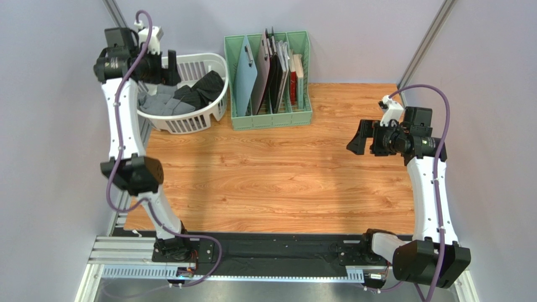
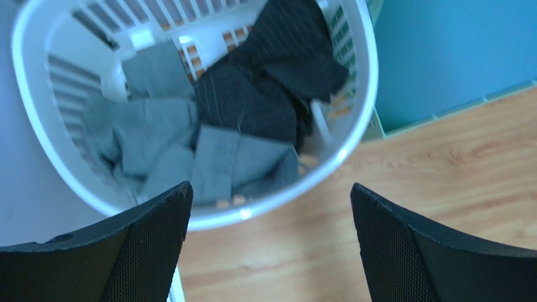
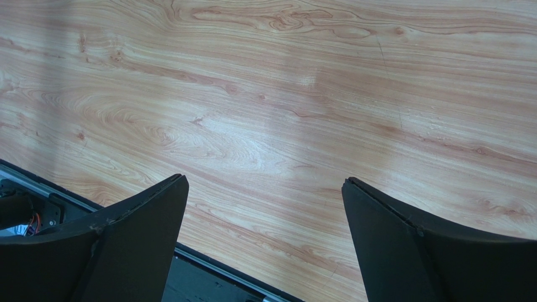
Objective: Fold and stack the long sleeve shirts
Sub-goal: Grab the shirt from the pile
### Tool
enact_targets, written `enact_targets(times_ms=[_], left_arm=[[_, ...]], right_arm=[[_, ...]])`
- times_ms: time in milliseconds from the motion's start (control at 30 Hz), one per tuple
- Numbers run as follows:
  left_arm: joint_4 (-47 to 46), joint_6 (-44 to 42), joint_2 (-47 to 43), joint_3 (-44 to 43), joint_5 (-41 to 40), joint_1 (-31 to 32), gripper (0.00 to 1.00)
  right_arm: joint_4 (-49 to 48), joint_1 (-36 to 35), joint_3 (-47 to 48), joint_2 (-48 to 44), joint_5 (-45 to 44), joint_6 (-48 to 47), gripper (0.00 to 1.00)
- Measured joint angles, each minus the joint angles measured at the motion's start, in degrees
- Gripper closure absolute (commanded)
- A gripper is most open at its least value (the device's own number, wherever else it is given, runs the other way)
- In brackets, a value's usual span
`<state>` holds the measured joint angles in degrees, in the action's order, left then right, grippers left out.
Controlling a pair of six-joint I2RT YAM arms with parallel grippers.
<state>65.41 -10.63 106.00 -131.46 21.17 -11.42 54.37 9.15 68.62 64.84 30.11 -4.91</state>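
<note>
left fingers [image 2: 126, 251]: spread, empty | pinstriped shirt [image 2: 252, 100] ahead, in laundry basket [image 2: 265, 212]: descend, pinch its topmost fold only | right fingers [image 3: 113, 251]: spread, empty

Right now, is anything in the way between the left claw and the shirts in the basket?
Nothing visible is. The left gripper hangs open over the white basket, and the grey shirt and black striped shirt lie uncovered inside it.
</note>
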Motion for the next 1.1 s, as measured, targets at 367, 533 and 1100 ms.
enact_targets(times_ms=[367,533,1100], left_arm=[[-15.1,-8.6,21.1,-3.6,-10.9,9.1,0.01],[-19.0,-10.2,28.7,-5.3,-13.4,9.8,0.01],[-21.1,-11.6,33.4,-13.2,-15.5,9.4,1.00]], right_arm=[[0.0,0.0,-0.5,1.5,-0.2,0.0,0.00],[-0.3,0.0,-1.8,1.8,-0.8,0.0,0.00],[-0.5,0.0,-2.3,3.1,-1.6,0.0,0.00]])
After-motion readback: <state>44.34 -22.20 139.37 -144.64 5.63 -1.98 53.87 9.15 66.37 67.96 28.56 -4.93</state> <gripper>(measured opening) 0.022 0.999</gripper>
